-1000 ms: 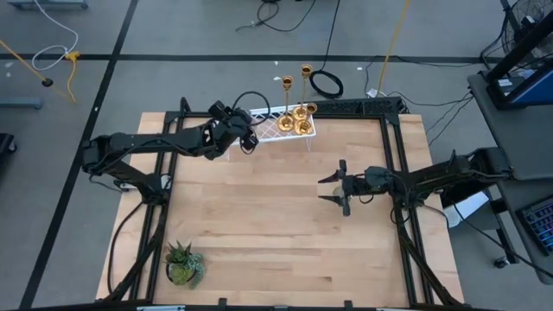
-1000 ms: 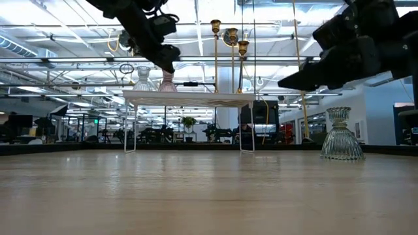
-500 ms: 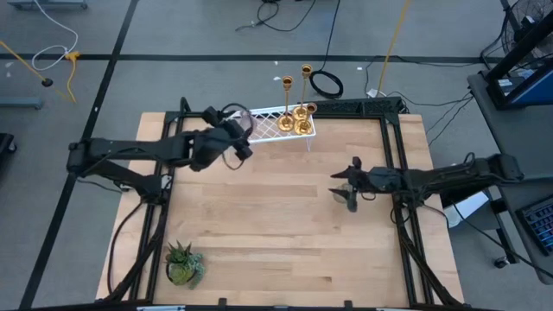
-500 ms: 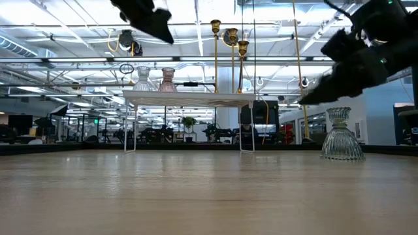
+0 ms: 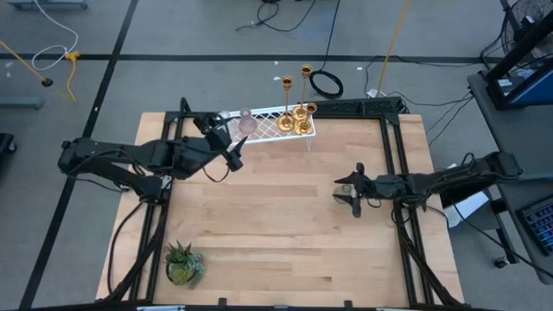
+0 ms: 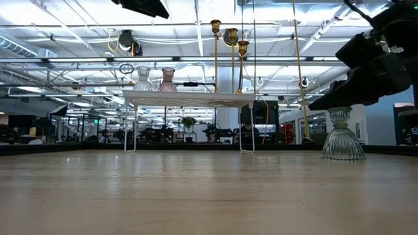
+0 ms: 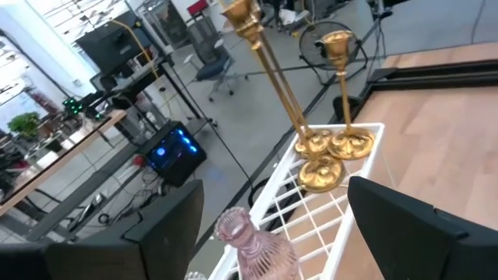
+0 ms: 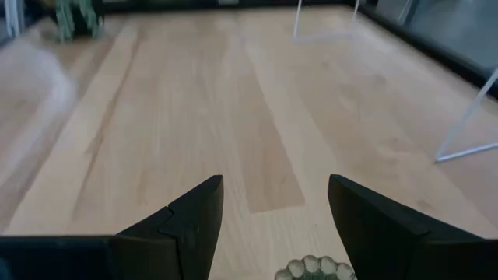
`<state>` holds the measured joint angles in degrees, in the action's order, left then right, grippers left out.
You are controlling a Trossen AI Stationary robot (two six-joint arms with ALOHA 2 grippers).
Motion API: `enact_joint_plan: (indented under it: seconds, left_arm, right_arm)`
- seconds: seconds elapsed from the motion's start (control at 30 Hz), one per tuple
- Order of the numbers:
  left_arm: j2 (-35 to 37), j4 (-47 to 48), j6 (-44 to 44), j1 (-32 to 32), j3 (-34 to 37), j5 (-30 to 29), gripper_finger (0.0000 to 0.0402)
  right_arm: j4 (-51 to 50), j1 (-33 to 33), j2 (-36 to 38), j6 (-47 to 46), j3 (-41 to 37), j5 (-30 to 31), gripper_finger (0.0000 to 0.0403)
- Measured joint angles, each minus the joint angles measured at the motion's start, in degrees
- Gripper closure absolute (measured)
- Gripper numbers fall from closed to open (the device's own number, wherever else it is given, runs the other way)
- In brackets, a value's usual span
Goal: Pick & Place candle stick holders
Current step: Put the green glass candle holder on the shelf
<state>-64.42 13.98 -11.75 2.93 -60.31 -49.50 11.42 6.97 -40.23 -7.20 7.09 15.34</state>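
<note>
The right gripper [image 5: 349,193], fingers spread wide, hangs over 1 clear glass holder [image 6: 342,135] on the table's right side, so I judge grasping comes next, needing descent and closing, while the left gripper [image 5: 230,149] waits open near the rack [image 5: 278,122].

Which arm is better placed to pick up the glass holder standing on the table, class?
The right. Its gripper hangs directly over the glass holder with jaws open, the holder's rim showing between them in the right wrist view. The left gripper is off near the white rack.
</note>
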Motion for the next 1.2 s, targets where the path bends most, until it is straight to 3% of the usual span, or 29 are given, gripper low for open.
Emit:
enact_joint_plan:
  seconds: [0.13,0.27,0.43,0.6,0.73,0.9,1.2]
  left_arm:
    - [0.00,-0.09,-0.22,0.87,0.00,0.08,0.0075]
    - [-0.07,-0.05,-0.34,1.28,0.00,0.20,0.0076]
    - [-0.04,-0.10,-0.59,1.32,0.00,0.16,0.0075]
    - [-0.04,-0.09,-0.57,1.32,0.00,0.16,0.0076]
    - [-0.04,-0.08,-0.56,1.30,0.00,0.16,0.0076]
    - [-0.04,-0.07,-0.54,1.27,0.00,0.16,0.0076]
    - [-0.04,-0.03,-0.42,1.27,0.00,0.42,0.0076]
  right_arm:
    - [8.19,1.03,0.92,1.00,-6.00,3.40,0.0179]
    - [10.18,0.99,1.36,2.76,-5.92,7.05,0.0179]
    - [13.81,0.99,1.90,5.25,-5.73,7.10,0.0179]
    - [6.80,1.01,2.34,3.32,-3.58,11.67,0.0179]
    - [-1.25,1.01,2.35,-1.33,-1.64,11.63,0.0179]
    - [-1.95,1.01,2.80,-0.97,-0.89,11.81,0.0179]
    - [-2.33,1.01,2.86,-10.38,-4.16,11.89,0.0181]
